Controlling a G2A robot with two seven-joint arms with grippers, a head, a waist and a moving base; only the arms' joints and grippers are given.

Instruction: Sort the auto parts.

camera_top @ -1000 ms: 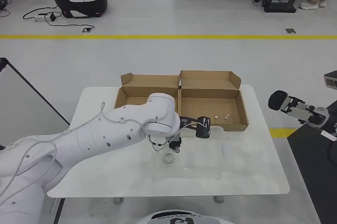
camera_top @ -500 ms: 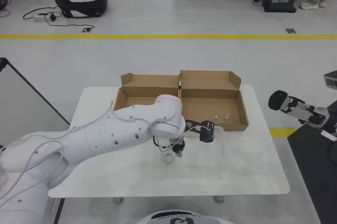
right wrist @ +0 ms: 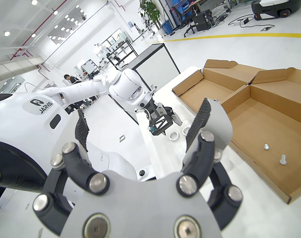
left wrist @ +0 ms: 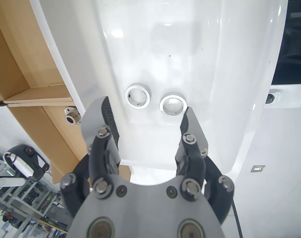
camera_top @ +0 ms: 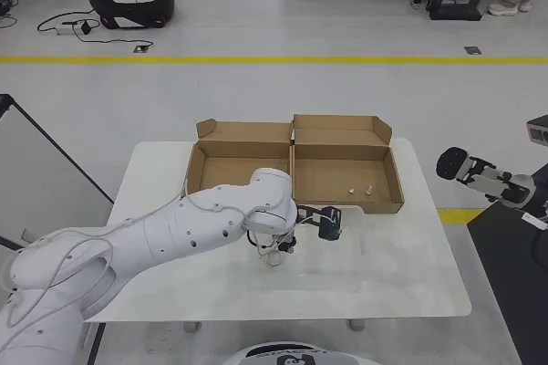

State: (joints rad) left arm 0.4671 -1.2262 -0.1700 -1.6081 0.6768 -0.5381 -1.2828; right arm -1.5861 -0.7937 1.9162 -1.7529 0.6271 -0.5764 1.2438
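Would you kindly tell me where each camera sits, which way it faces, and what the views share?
Top view: above the arms, looking down at the table and cardboard boxes; the left arm crosses the table.
Left wrist view: on the left wrist, looking down past the open left gripper at two metal rings.
Right wrist view: on the right wrist beside the table, facing across it past the open right gripper toward the left arm.
Shared: both wrist views show the rings and boxes.
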